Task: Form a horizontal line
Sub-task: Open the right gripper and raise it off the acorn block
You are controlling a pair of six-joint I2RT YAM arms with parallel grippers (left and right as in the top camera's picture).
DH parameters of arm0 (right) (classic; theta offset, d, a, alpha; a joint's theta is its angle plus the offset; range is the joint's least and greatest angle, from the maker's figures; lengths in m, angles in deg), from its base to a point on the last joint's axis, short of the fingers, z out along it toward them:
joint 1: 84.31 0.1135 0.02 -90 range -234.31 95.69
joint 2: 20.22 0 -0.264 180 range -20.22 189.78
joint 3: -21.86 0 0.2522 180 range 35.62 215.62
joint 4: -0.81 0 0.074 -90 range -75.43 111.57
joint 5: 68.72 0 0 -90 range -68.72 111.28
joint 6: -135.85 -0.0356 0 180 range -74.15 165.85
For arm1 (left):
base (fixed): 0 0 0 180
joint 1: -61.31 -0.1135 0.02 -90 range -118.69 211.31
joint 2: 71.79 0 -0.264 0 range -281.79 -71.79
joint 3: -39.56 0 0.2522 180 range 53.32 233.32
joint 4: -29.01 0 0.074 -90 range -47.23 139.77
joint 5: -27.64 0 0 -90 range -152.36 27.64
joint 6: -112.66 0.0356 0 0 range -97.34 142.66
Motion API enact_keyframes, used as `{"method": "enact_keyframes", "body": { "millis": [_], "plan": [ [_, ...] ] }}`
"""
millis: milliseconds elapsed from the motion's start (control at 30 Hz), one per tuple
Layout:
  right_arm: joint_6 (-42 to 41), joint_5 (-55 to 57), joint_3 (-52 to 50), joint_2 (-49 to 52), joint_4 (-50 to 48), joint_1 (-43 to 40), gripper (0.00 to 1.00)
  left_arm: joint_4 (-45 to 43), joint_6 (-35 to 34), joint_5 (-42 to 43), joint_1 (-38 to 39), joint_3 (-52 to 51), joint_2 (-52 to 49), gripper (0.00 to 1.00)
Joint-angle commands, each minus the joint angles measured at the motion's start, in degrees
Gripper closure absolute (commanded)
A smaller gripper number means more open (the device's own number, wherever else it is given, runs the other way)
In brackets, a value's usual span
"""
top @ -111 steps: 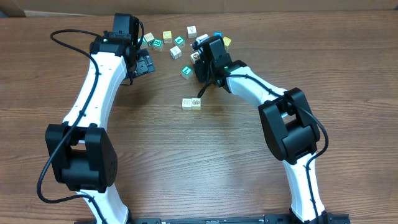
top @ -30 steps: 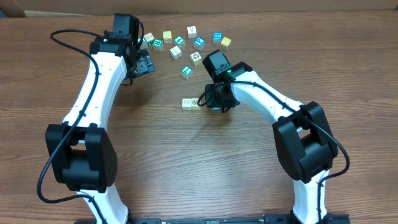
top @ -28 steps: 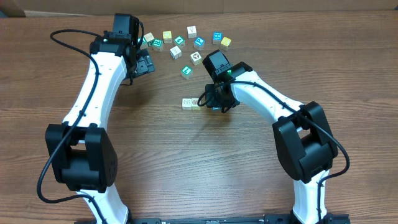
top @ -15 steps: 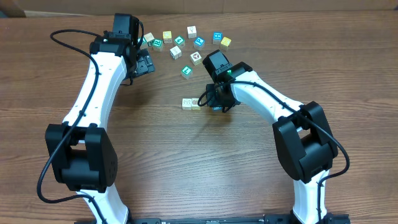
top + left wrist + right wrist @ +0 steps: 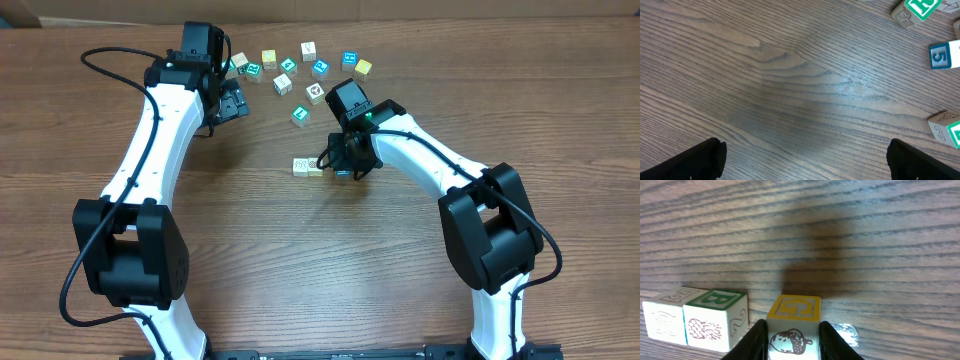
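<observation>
Two cubes form a short row (image 5: 308, 166) on the wood table: a white one (image 5: 665, 317) and a green-edged "B" cube (image 5: 715, 317) touching it. My right gripper (image 5: 792, 341) is shut on a yellow-topped cube (image 5: 793, 322) with an acorn picture, just right of the "B" cube with a small gap between them. From overhead the right gripper (image 5: 340, 162) covers that cube. My left gripper (image 5: 232, 103) stands open over bare wood at the back left, its dark fingertips (image 5: 700, 160) far apart and nothing between them.
Several loose cubes lie scattered at the back of the table, among them a teal one (image 5: 301, 115), a white one (image 5: 283, 84) and a yellow one (image 5: 363, 68). A blue "5" cube (image 5: 944, 55) lies right of the left gripper.
The right gripper's fingers have opened slightly and moved a good way toward the row. The left arm has not moved.
</observation>
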Motion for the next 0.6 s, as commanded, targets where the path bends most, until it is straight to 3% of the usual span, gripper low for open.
{"method": "enact_keyframes", "body": {
  "millis": [0,200,567],
  "plan": [
    [-0.5,-0.9,-0.3,-0.9,-0.4,0.0,0.71,0.1,0.0,-0.8,0.1,1.4,-0.7,0.00],
    [-0.5,-0.8,-0.3,-0.9,-1.4,0.0,0.59,0.1,0.0,-0.8,0.1,1.4,-0.7,0.00],
    [-0.5,1.3,4.4,-1.0,-3.1,-4.6,0.55,0.1,0.0,-0.8,0.1,1.4,-0.7,0.00]
  ]
}}
